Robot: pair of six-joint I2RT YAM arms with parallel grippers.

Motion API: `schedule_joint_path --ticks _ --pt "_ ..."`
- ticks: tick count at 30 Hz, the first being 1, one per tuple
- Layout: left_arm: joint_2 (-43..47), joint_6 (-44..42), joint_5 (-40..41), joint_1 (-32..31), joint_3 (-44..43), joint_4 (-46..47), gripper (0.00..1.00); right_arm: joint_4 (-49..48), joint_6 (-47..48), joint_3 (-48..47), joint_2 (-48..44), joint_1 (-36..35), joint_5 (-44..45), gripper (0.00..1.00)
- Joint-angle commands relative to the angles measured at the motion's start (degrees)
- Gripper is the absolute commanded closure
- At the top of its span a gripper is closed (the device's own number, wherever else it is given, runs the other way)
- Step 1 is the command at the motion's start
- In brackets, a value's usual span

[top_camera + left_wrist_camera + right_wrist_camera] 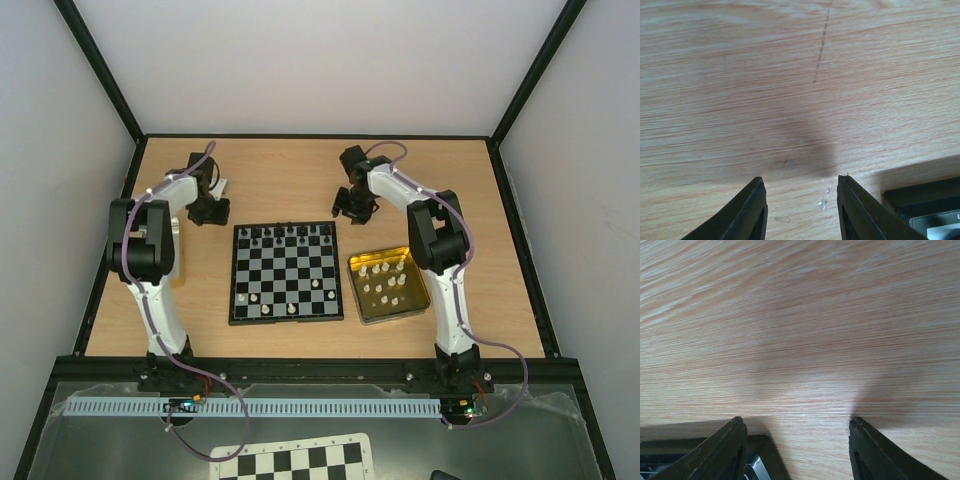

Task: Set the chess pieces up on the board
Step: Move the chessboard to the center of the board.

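The board (pixel 286 272) lies on the worktop (pixel 280 180), nearer the arm bases than both pairs of fingers. Black chess pieces (pixel 285 233) line its far row, with a few white ones nearer. A gold tin (pixel 415 305), apparently holding more white ones, sits on the right. The left fingers (pixel 754 207) and right fingers (pixel 735 442) hang spread over bare wood, pinching nothing.

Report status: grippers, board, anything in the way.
Left gripper and right gripper open, empty, over bare wood near the board's far corners. Board part set; white chess pieces in gold tin. Nothing in the way.
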State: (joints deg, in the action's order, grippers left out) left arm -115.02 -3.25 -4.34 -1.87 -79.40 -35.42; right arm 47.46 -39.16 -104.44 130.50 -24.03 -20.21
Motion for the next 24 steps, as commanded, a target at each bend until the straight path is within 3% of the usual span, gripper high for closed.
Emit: schedule_joint_path --ticks 1,24 --pt "3.5 -0.5 0.8 0.5 0.7 -1.7 0.60 7.4 1.6 -0.3 4.2 -0.5 3.4 0.45" --pt "7.1 -3.3 5.8 0.1 7.7 -1.6 0.58 8.9 2.5 1.4 3.7 -2.3 3.5 0.48"
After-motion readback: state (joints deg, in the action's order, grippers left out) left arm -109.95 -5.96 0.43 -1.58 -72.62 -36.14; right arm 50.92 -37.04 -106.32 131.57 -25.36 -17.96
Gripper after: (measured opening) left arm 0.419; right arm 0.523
